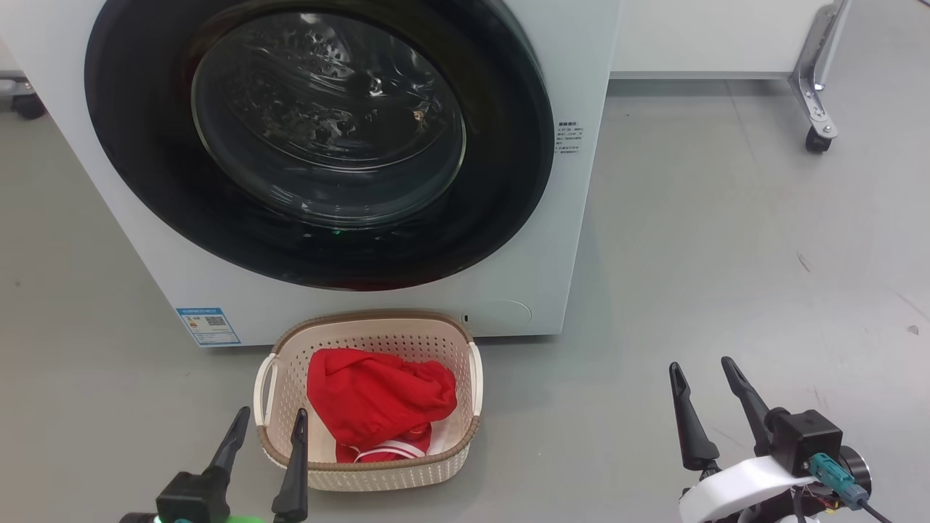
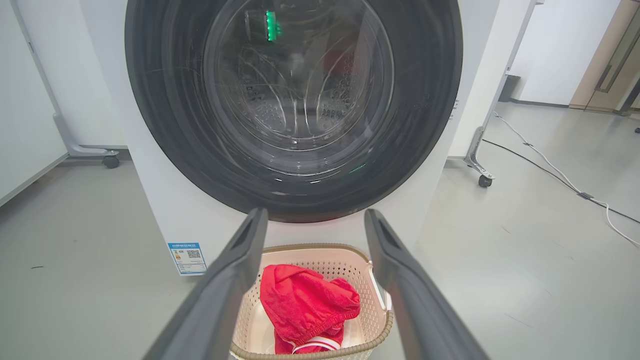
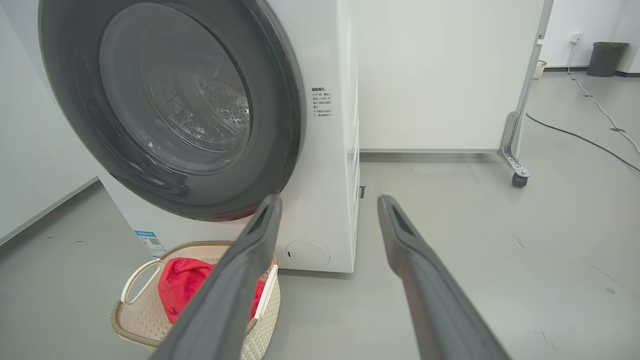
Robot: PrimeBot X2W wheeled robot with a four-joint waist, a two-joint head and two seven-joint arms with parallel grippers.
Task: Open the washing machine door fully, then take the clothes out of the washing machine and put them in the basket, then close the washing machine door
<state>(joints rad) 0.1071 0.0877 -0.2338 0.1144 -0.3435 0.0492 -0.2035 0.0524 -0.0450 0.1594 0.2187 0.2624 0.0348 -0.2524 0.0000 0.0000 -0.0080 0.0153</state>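
final step looked done — washing machine door [image 1: 320, 138] sat shut, clothes [image 1: 378, 399] lay in the basket [image 1: 378, 317] below it, left gripper [image 1: 272, 412] and right gripper [image 1: 700, 363] both hung spread and empty — next move only called for a latch check.

A white partition [image 3: 440, 75] on castors [image 3: 519, 180] stands on the grey floor [image 3: 475, 225], cables [image 3: 618, 130] trailing toward a dark bin [image 3: 607, 59].
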